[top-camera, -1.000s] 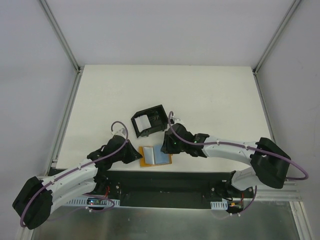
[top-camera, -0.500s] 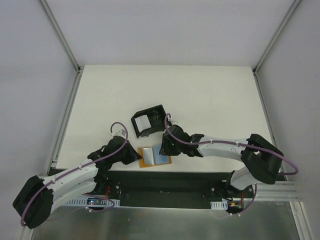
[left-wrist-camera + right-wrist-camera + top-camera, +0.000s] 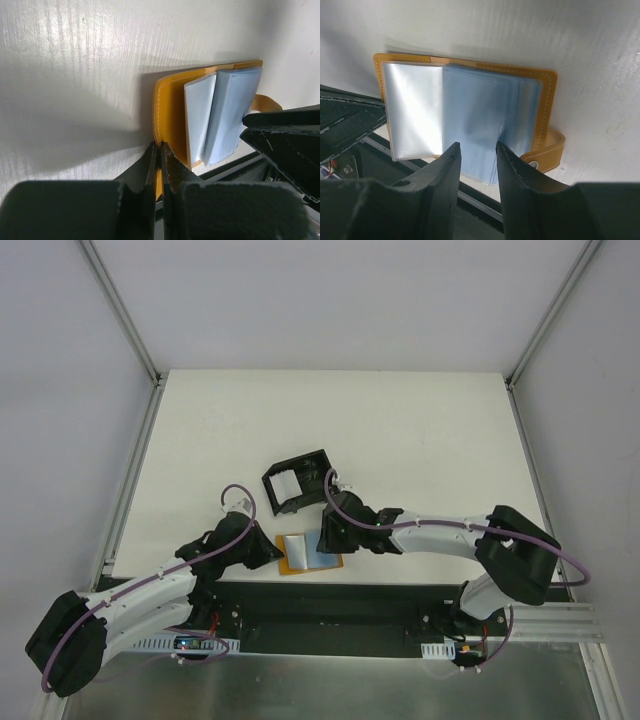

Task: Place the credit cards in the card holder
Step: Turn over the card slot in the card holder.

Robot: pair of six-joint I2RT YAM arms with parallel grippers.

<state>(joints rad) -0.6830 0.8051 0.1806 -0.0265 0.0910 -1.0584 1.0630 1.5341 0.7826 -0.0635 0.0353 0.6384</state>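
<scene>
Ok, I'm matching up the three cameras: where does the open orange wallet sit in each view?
Top external: wallet at the table's near edge, nearer the arms than the black tray.
Left wrist: wallet right of centre, open.
Right wrist: wallet across the middle, spread flat.
Shared landmark: its clear sleeves.

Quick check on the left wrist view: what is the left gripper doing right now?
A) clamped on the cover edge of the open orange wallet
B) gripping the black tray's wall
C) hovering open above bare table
A: the left gripper is closed, with the orange cover edge of the open wallet running between its fingers. The black tray sits apart, farther back.
</scene>
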